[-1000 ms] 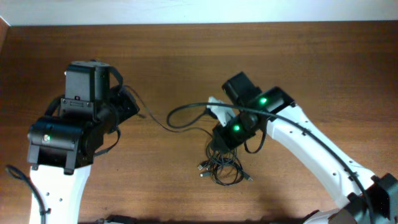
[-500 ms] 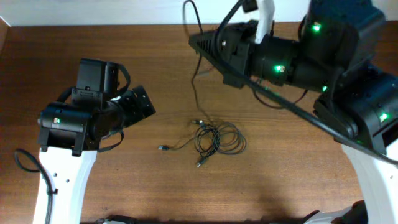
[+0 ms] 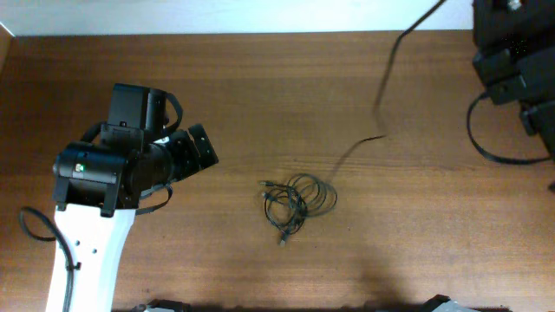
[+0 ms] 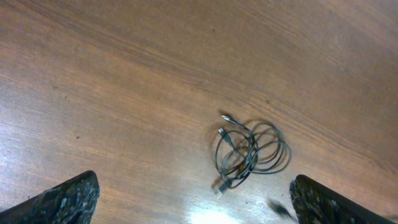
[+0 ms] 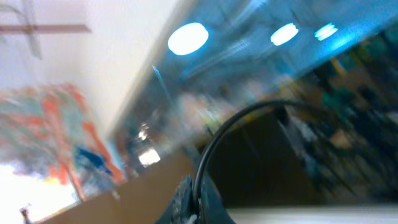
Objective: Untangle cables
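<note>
A small tangle of thin black cables (image 3: 296,201) lies on the brown table, right of my left gripper (image 3: 201,149). In the left wrist view the same tangle (image 4: 250,153) rests ahead of the left gripper (image 4: 196,205), whose fingers stand wide apart with nothing between them. One long black cable (image 3: 378,102) rises from near the tangle toward the top right, off the table. The right wrist view is blurred and tilted up at the room. There my right gripper (image 5: 199,202) is shut on that black cable (image 5: 229,129), which arcs up from the jaws.
The right arm's body (image 3: 512,61) fills the top right corner of the overhead view, with its own thick cable (image 3: 486,143) looping below. The table's far edge meets a white wall (image 3: 217,16). Bare wood surrounds the tangle.
My left gripper has opened and let go of the cable end. The right arm has risen and swung to the far right, drawing one cable out of the tangle.
</note>
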Tool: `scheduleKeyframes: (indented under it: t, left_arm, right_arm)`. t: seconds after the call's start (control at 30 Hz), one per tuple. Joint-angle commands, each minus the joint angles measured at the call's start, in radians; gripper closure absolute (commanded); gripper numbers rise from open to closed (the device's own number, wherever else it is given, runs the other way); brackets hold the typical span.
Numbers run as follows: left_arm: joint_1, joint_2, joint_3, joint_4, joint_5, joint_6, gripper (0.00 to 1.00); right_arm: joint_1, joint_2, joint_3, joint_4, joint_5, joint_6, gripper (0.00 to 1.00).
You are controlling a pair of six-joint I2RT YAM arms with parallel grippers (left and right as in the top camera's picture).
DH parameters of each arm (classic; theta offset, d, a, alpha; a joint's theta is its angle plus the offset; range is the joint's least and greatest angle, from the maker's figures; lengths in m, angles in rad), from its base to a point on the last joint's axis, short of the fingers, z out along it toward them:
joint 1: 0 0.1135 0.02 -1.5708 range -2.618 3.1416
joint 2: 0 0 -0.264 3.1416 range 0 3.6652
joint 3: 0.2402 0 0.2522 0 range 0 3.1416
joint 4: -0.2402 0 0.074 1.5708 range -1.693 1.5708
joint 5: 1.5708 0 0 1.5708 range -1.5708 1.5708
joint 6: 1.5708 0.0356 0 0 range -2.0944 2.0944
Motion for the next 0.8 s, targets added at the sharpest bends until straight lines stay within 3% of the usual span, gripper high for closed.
scheduleKeyframes:
  t: [0.0, 0.07, 0.13, 0.3, 0.5, 0.57, 0.7, 0.77]
  left_arm:
    - [0.006, 0.001, 0.003, -0.005, 0.006, 0.016, 0.0]
    - [0.006, 0.001, 0.003, -0.005, 0.033, 0.037, 0.0]
    - [0.006, 0.001, 0.002, 0.007, 0.119, 0.139, 0.01]
    - [-0.009, 0.001, 0.002, 0.013, 0.233, 0.245, 0.01]
    - [-0.12, 0.009, 0.0, 0.061, 0.284, 0.251, 0.01]
    - [-0.198, 0.03, 0.001, 0.091, 0.287, 0.251, 0.01]
    - [-0.306, 0.092, 0.001, 0.158, 0.289, 0.251, 0.01]
    - [-0.347, 0.126, 0.001, 0.209, 0.301, 0.251, 0.0]
  right_arm:
    - [0.005, 0.056, -0.004, -0.167, 0.039, -0.073, 0.96]
    - [0.005, 0.099, -0.005, -0.357, -0.006, -0.116, 0.96]
    - [0.005, 0.156, -0.005, -0.517, -0.064, -0.116, 0.96]
    - [0.005, 0.233, -0.005, -0.745, 0.014, -0.116, 0.96]
    - [0.004, 0.231, -0.005, -0.859, 0.164, -0.101, 0.96]
    - [-0.016, 0.231, -0.005, -0.855, 0.192, -0.022, 0.96]
    - [-0.154, 0.232, -0.005, -0.893, 0.093, 0.14, 0.96]
    - [-0.214, 0.233, -0.005, -0.924, 0.017, 0.155, 0.96]
